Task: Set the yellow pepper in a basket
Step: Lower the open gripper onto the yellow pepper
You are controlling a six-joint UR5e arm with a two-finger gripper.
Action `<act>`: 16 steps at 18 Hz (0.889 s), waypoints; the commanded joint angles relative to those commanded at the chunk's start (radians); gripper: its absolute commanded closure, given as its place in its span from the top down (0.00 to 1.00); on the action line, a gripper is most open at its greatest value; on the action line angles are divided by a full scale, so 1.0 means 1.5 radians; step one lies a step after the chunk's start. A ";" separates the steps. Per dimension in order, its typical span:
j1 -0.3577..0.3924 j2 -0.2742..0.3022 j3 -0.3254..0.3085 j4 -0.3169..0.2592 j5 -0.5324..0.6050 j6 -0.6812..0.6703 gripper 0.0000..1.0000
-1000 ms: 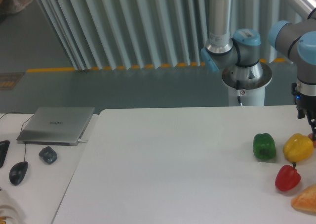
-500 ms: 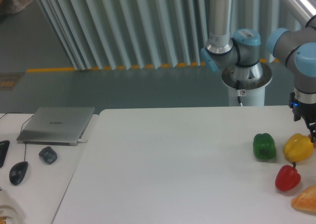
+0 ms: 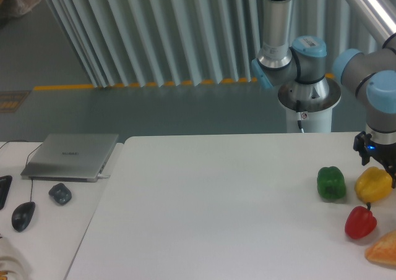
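Note:
The yellow pepper [image 3: 373,184] lies on the white table [image 3: 216,218] near the right edge, glossy and lumpy. My gripper [image 3: 377,161] hangs directly over its top, with the dark fingers still well above the pepper's upper side. The open gap between the fingers is visible. No basket is in view.
A green pepper [image 3: 331,183] sits just left of the yellow one and a red pepper [image 3: 360,222] just in front of it. An orange-tan object [image 3: 383,249] is cut off at the lower right corner. A laptop [image 3: 71,156], a mouse [image 3: 23,216] and a small dark item [image 3: 60,193] lie far left.
The wrist and gripper have shifted left and lower, from beside the right frame edge to over the yellow pepper. The peppers have not moved.

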 joint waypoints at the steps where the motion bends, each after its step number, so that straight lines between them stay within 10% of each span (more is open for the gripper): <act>1: -0.001 -0.001 -0.005 0.003 0.000 -0.023 1.00; 16: -0.034 -0.009 -0.028 -0.020 0.041 -0.036 1.00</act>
